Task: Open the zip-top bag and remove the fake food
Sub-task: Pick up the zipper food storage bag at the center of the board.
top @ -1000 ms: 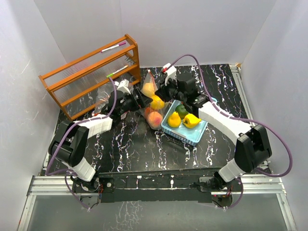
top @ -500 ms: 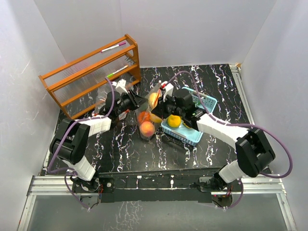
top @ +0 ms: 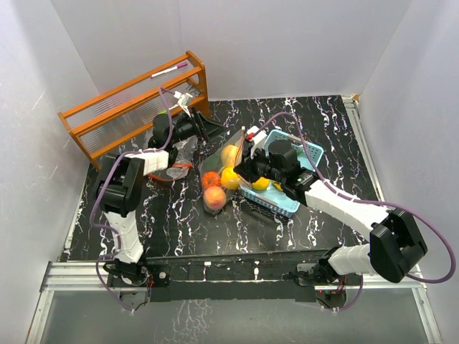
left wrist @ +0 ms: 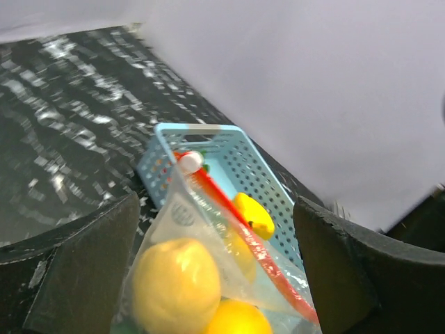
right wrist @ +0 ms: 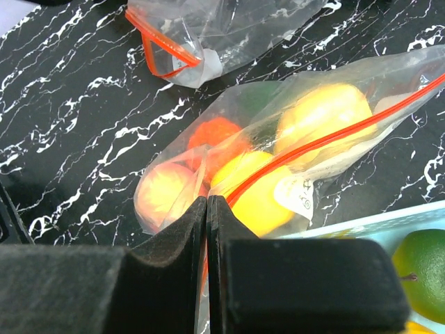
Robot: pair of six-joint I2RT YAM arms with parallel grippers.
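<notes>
The clear zip-top bag [top: 219, 175] with a red zip strip hangs over the dark table, holding several pieces of fake food: yellow [top: 231, 154], red [top: 210, 179] and peach [top: 214, 200]. My right gripper [top: 242, 166] is shut on the bag's red zip edge [right wrist: 327, 139]; its fingertips meet [right wrist: 207, 198] above a yellow fruit [right wrist: 261, 198]. My left gripper [top: 206, 129] is open behind the bag. In the left wrist view the bag [left wrist: 208, 243] and a yellow fruit [left wrist: 177, 282] show between the wide-apart fingers [left wrist: 90, 257]; I cannot tell whether they touch it.
A blue basket [top: 283, 203] right of the bag holds a yellow fruit [left wrist: 254, 216] and a green one [right wrist: 424, 268]. A second, empty zip bag [top: 172, 152] lies to the left. An orange wooden rack [top: 107, 118] with marker pens stands at the back left.
My left gripper has drawn back toward the rack. My right gripper has carried the bag toward the front.
</notes>
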